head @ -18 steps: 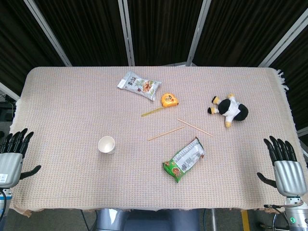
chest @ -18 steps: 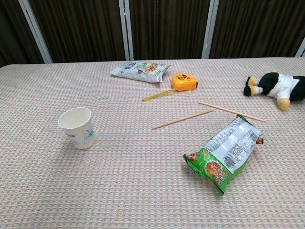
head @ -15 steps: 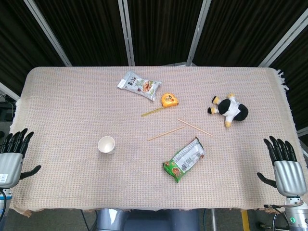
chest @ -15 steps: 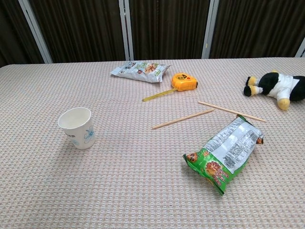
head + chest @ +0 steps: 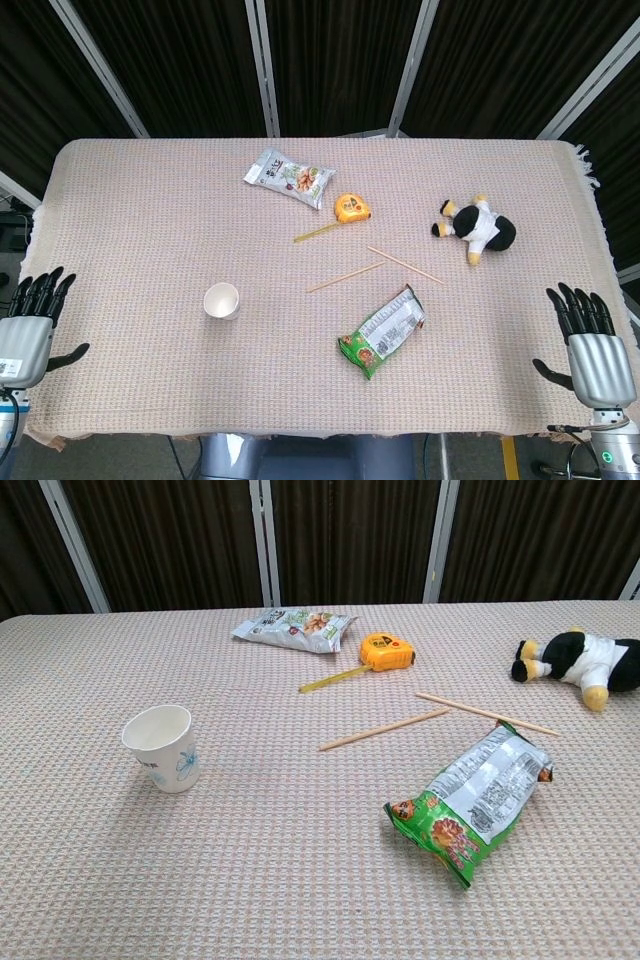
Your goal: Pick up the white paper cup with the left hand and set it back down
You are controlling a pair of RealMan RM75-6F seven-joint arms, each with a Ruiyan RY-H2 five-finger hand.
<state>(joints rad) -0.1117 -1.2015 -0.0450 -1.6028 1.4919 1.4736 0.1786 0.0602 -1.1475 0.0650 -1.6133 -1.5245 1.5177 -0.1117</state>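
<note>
The white paper cup [image 5: 221,300] stands upright on the table's left half; the chest view shows a blue flower print on the cup [image 5: 163,748]. My left hand [image 5: 27,330] hovers off the table's left front corner, fingers spread and empty, well to the left of the cup. My right hand [image 5: 591,345] is at the right front corner, fingers apart, holding nothing. Neither hand shows in the chest view.
A green snack bag [image 5: 383,330] lies right of the cup. Two wooden chopsticks [image 5: 375,262], an orange tape measure [image 5: 351,207], a silver snack bag [image 5: 288,178] and a black-and-white plush toy [image 5: 475,227] lie farther back on the woven cloth [image 5: 130,220].
My left hand has barely moved at the table corner. The cup and the other objects have not moved.
</note>
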